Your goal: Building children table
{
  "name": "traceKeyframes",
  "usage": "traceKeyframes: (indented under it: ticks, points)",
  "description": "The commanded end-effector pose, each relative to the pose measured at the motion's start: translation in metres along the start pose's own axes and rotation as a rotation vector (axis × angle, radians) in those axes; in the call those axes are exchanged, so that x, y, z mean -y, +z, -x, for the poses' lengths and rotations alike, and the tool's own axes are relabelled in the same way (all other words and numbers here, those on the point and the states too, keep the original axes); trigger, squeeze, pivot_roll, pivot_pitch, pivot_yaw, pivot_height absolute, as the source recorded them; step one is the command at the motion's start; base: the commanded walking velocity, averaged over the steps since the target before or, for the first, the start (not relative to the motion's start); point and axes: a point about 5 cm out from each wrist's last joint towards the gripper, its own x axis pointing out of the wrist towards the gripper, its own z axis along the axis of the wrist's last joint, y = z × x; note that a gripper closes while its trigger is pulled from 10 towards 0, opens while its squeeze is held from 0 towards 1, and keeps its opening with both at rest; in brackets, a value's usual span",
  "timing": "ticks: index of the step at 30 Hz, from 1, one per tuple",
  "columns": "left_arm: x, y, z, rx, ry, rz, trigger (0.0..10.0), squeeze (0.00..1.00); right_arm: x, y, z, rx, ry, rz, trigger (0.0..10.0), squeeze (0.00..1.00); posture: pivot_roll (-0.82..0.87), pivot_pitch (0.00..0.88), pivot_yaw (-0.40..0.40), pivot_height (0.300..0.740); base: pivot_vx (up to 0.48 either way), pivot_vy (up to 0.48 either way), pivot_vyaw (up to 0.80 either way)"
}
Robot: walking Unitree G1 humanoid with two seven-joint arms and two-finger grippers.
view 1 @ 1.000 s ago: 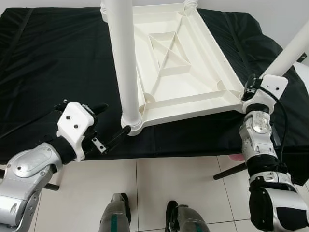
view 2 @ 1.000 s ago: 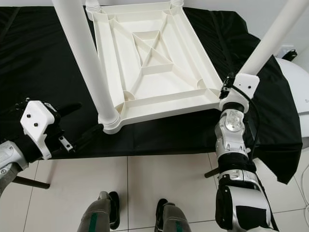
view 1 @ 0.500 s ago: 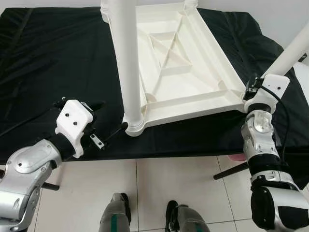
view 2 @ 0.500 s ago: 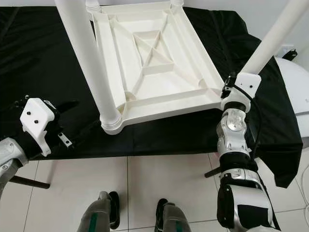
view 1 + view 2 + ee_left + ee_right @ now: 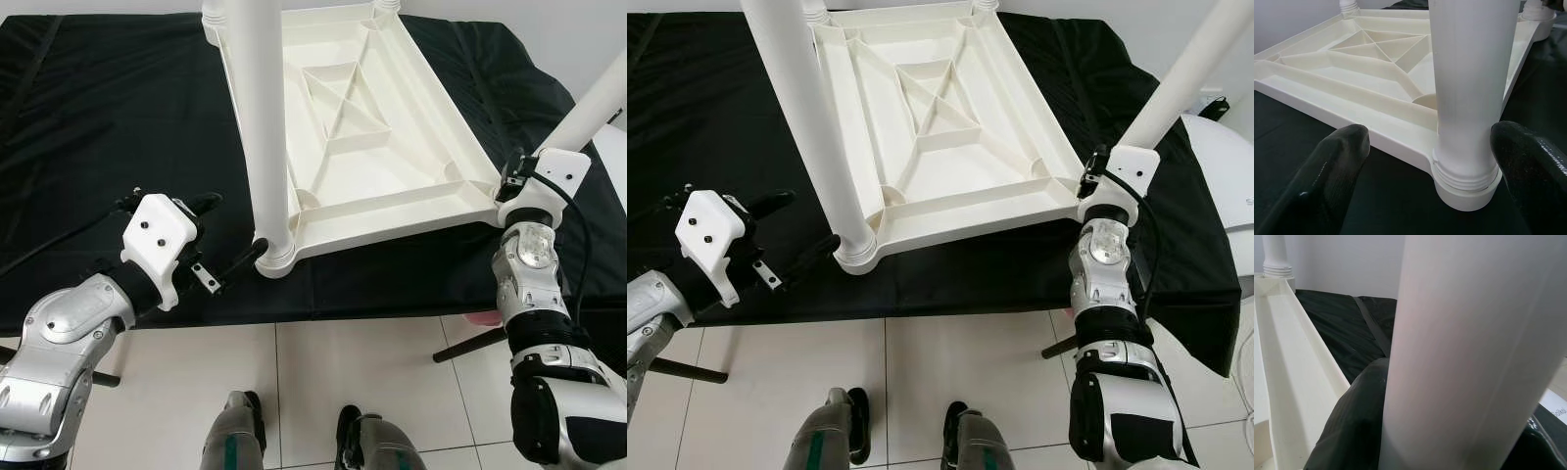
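Black cloth (image 5: 108,117) draped over the work surface from nine to three o'clock, white floor tiles (image 5: 294,392) at six o'clock, pale wall (image 5: 1176,20) at one o'clock.

No complete text, label, brand or number can be read. A few small dark letters are seen on a pale surface at the edge of the right wrist view, but they are cut off and too blurred to be made out.
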Motion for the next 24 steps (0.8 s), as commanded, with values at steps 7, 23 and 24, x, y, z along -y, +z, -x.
traceKeyframes:
  ticks: [7,23,24]
  points:
    - [-0.001,-0.003,0.000,-0.015,0.062,0.000,10.0,0.00,0.018,-0.021,0.008,-0.102,-0.043,0.061,10.0,0.00,0.06,0.244,-0.046,0.740,0.000,0.000,0.00]
    - [0.001,-0.004,0.000,-0.019,0.084,0.007,10.0,0.00,0.033,0.009,-0.017,-0.013,-0.060,0.087,10.0,0.00,0.06,0.249,-0.061,0.740,0.000,0.000,0.00]
    - [0.001,-0.004,0.000,-0.019,0.084,0.007,10.0,0.00,0.033,0.009,-0.017,-0.013,-0.060,0.087,10.0,0.00,0.06,0.249,-0.061,0.740,0.000,0.000,0.00]
